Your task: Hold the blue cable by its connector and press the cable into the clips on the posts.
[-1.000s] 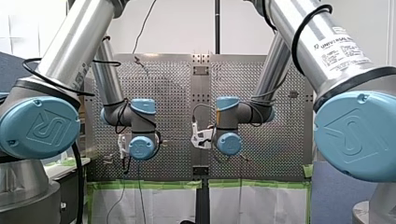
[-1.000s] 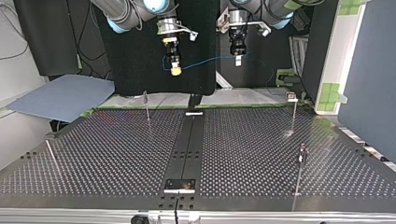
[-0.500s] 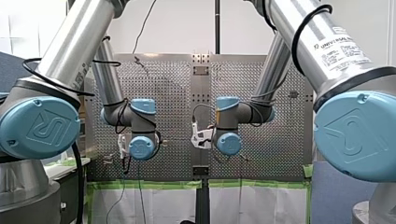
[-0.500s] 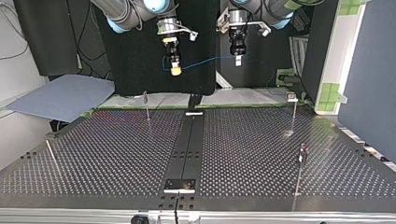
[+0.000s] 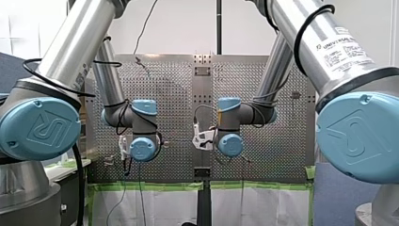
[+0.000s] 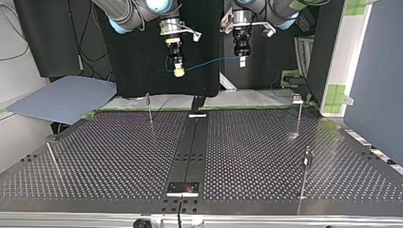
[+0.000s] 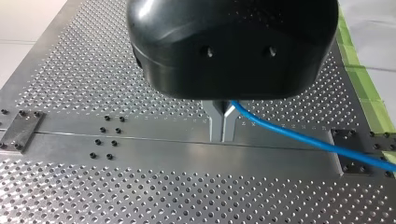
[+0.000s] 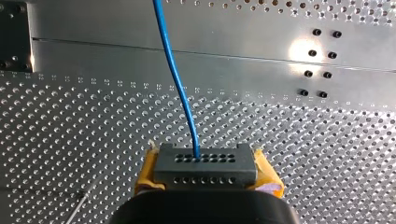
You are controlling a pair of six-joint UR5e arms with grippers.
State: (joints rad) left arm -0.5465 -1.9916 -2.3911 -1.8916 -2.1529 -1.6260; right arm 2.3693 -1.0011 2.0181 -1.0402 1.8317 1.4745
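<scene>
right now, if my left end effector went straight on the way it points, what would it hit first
Probably the smooth metal strip straight ahead: the left end effector, shut on the blue cable, points down at it with nothing visible between.

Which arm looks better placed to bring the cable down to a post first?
Probably right: my right gripper holds the blue cable by its connector and hangs closer to a post than my left gripper does.

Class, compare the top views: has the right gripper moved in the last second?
No. My right gripper, shut on the connector, keeps the same offset from the thin post in the top view.
</scene>
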